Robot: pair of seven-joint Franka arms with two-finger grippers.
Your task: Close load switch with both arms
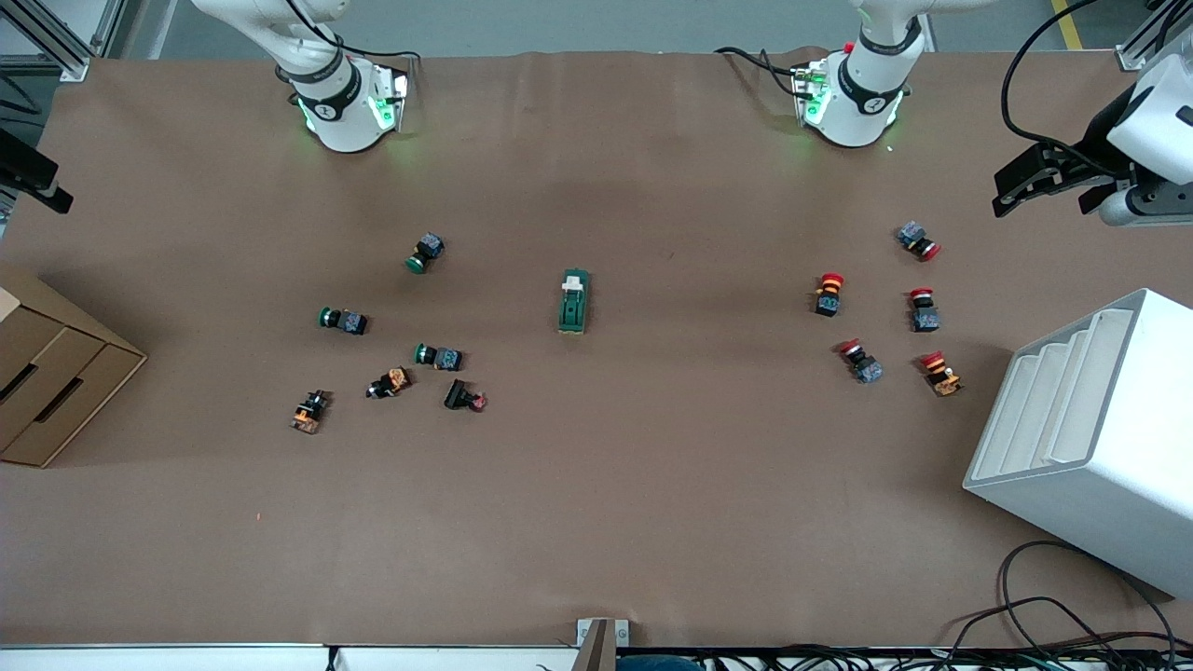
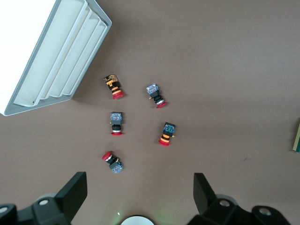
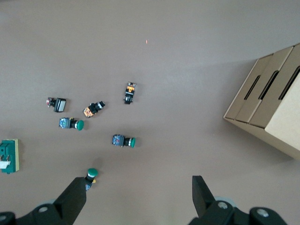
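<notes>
On the brown table [image 1: 596, 485] the load switch [image 1: 573, 302] lies untouched, its long axis running toward the bases, white lever end farthest from the front camera. Left gripper [image 2: 140, 194] and right gripper [image 3: 139, 197] wait released, high above.

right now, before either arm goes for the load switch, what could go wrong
1. The load switch lies loose on the table with nothing bracing it, so pushing its white lever may just slide it unless one gripper pins it.
2. Both the left gripper and the right gripper hang open, high above button clusters; converging on one small block, they could bump each other.
</notes>
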